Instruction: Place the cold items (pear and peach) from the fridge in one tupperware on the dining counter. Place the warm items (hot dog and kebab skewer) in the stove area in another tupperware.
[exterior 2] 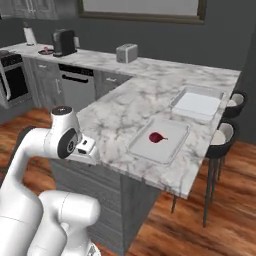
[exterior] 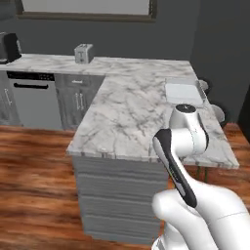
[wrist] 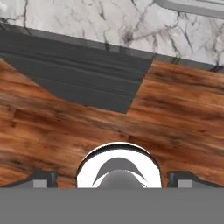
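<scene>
Two clear tupperwares sit on the marble dining counter (exterior 2: 125, 112). The nearer tupperware (exterior 2: 172, 150) holds a small dark red fruit (exterior 2: 156, 137) with a stem; I cannot tell whether it is the pear or the peach. The farther tupperware (exterior 2: 198, 105) (exterior: 183, 93) has nothing in it. My gripper (wrist: 113, 178) is open, its fingertips (wrist: 43, 178) wide apart with nothing between them, and it points down at the wooden floor beside the counter's grey front. My arm (exterior 2: 65, 135) is folded at the counter's near corner. The fridge is out of view.
A toaster (exterior 2: 127, 52) (exterior: 83, 53) stands at the back of the counter, with a coffee machine (exterior 2: 63, 42) further left. The stove (exterior 2: 11, 77) and a dishwasher (exterior 2: 76, 85) line the back wall. Stools (exterior 2: 222, 136) stand along the counter's right side.
</scene>
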